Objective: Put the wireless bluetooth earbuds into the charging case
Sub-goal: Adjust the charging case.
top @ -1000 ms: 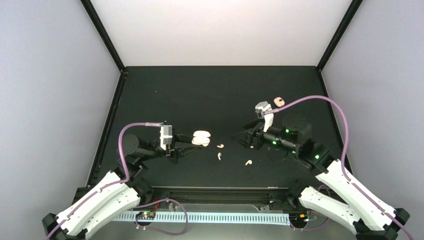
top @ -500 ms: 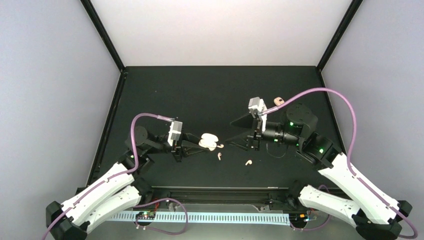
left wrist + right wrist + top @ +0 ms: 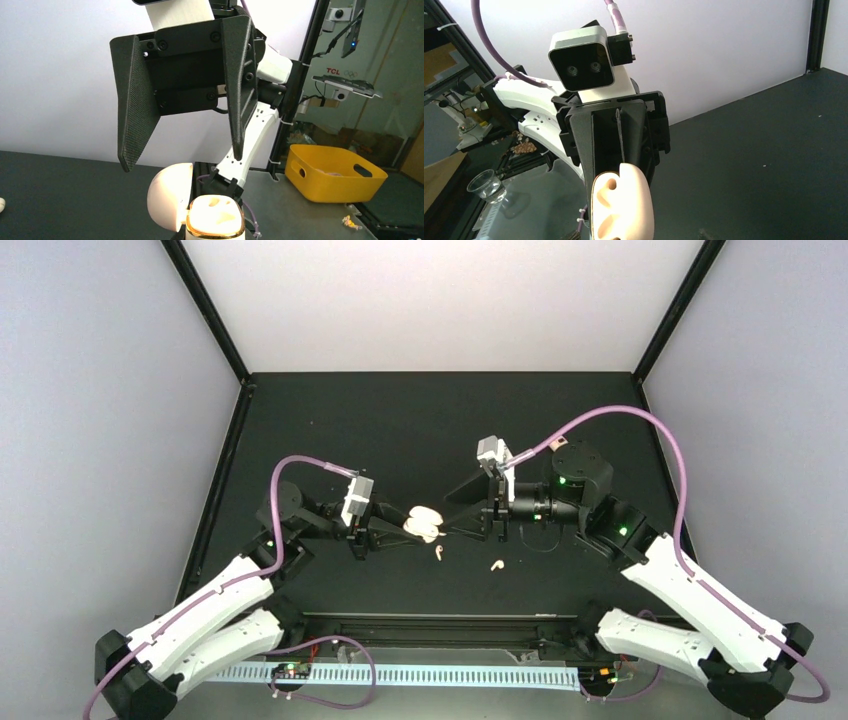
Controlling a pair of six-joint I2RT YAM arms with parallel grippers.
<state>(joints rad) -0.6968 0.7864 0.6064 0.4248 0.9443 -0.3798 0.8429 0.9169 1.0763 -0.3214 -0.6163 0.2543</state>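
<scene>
The cream charging case [image 3: 424,524] is open, its lid [image 3: 170,195] swung to the left and its gold-rimmed base [image 3: 215,216] showing two empty sockets. My left gripper [image 3: 412,528] is shut on the case and holds it above the table; its black fingers [image 3: 616,145] show behind the case [image 3: 621,205] in the right wrist view. My right gripper [image 3: 449,517] is open, facing the case from the right, its jaws spread just above it [image 3: 183,157]. Two earbuds lie on the black table, one [image 3: 439,551] below the case and one [image 3: 496,564] further right. Other earbuds are not visible.
The black table [image 3: 400,430] has dark corner posts and pale walls around it. A yellow bin [image 3: 335,172] and a glass beaker [image 3: 486,185] stand beyond the table edge. Purple cables loop over both arms.
My left gripper has carried the case to the right. My right gripper has swung left and now faces the case closely. The earbud that lay beside the case no longer shows.
</scene>
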